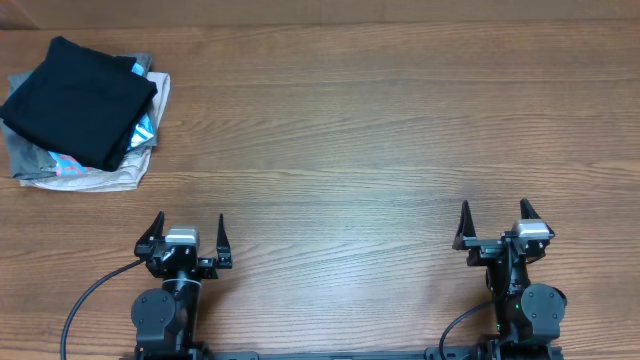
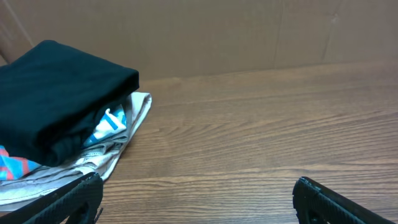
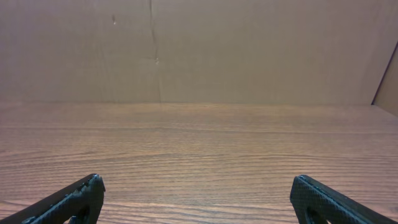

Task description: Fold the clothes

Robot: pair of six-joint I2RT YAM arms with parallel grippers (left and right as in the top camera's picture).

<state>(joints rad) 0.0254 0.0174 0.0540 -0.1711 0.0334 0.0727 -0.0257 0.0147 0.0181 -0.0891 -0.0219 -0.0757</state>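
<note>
T-shirt (image 1: 75, 100), black and folded into a thick square, lies on top of a small pile of grey and turquoise-patterned garments (image 1: 92, 178) on the wooden table (image 1: 350, 120). It sits ahead of the left gripper (image 1: 190, 218) and off to its left, well apart from it. That gripper's fingers are spread wide with nothing between them. The right gripper (image 1: 494, 208), far to the shirt's right, is also spread wide over bare wood, pinching nothing.
</note>
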